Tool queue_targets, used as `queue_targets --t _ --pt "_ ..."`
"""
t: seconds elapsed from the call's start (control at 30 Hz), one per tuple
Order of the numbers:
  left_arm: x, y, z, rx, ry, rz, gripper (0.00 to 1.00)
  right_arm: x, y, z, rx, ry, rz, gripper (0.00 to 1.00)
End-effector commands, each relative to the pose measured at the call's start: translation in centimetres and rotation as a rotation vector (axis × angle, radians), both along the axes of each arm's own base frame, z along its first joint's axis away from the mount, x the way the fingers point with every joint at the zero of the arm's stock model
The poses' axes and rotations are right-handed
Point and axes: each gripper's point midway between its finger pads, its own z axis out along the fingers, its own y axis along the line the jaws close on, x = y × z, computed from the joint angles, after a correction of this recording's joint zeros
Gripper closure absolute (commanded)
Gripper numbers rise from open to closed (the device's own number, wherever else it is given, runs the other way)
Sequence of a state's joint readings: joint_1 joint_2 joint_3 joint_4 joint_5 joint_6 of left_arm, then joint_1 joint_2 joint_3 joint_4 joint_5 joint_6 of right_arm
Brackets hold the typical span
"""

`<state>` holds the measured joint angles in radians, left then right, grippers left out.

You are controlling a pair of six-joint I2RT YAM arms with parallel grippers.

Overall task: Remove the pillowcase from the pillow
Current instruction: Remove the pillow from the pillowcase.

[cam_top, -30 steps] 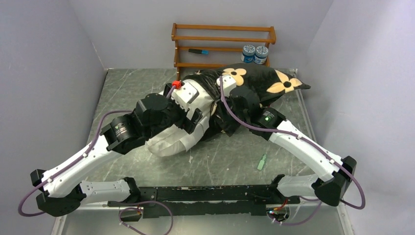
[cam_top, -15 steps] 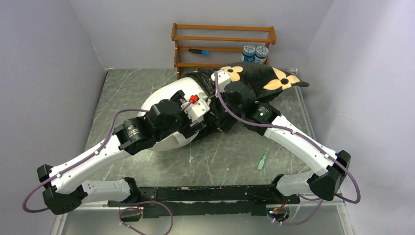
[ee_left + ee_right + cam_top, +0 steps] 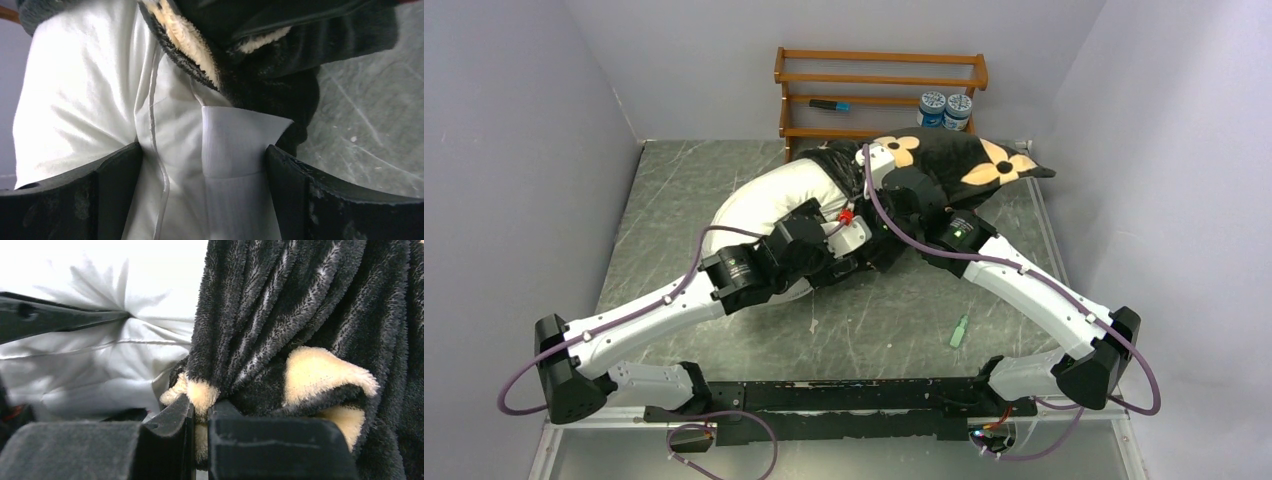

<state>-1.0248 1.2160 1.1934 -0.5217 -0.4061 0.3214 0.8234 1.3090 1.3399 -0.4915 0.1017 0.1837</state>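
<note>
Black plush with cream flowers at the far right, plain white at the left: looking down on the pillow (image 3: 764,195) lying slantwise across the grey marbled table (image 3: 684,170), with its far right end inside the pillowcase (image 3: 969,165) and its near left end bare. Showing the pillowcase bunched in dark folds around the middle of the pillow, with its closed end near the table's far right corner, just in front of a wooden rack (image 3: 879,80). Showing both arms stretching in from the near edge and meeting at the bunched opening.

From the right wrist: pinching a cream-tufted fold of the pillowcase's rim in the right gripper (image 3: 200,407), with the two dark fingers (image 3: 170,422) pressing almost together on the plush and white pillow fabric to the left of the fold.

From the left wrist: holding the left gripper (image 3: 202,165) spread wide, one finger on each side of the bare white pillow, not clamping it. Framing between those fingers a ribbed white tag (image 3: 235,145) and a loose white thread (image 3: 157,150), with the black rim of the pillowcase just above the tag.

Also showing two blue-lidded jars (image 3: 945,108) and a dark tool (image 3: 829,104) on the rack's shelves, and a small green item (image 3: 960,330) on the table near the right arm, apart from the pillow.
</note>
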Motion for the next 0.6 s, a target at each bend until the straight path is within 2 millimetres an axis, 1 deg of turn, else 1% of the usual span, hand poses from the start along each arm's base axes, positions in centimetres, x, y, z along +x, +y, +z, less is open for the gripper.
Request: queue_targets --t 0.0,0.03,0.1,0.2,0.23,0.27,0.3,0.37,0.4,0.57 --pt "2.4 2.5 -2.7 0.068 -0.011 0.143 0.06 0.8 1.1 7.6 0.204 -0.161 -0.013 1.00" --pt "2.8 3.2 -3.2 0.067 -0.001 0.176 0.09 0.7 0.8 7.6 0.198 -0.164 -0.019 1.00" --pt "3.7 4.6 -3.5 0.068 0.003 0.236 0.20 0.7 0.1 7.7 0.183 -0.174 -0.039 1.00" --pt "4.4 6.3 -3.1 0.059 -0.008 0.287 0.40 0.6 -1.2 7.5 0.153 -0.184 -0.074 1.00" --pt "4.6 6.8 -2.8 0.050 -0.015 0.302 0.50 0.6 -1.7 7.4 0.142 -0.190 -0.089 1.00" --pt "4.7 7.4 -2.5 0.043 -0.023 0.320 0.64 0.6 -2.2 7.4 0.132 -0.196 -0.103 1.00" --pt "4.8 8.0 -2.0 0.032 -0.036 0.339 0.75 0.6 -2.6 7.5 0.122 -0.203 -0.114 1.00" --pt "4.9 9.4 -0.9 0.021 -0.070 0.379 0.93 0.6 -3.6 7.7 0.097 -0.220 -0.145 1.00" --pt "4.8 9.9 -0.3 0.017 -0.088 0.391 0.95 0.8 -4.2 7.7 0.078 -0.231 -0.167 1.00" --pt "4.6 13.1 3.2 0.017 -0.169 0.471 0.95 1.5 -7.2 8.2 -0.017 -0.277 -0.279 1.00"
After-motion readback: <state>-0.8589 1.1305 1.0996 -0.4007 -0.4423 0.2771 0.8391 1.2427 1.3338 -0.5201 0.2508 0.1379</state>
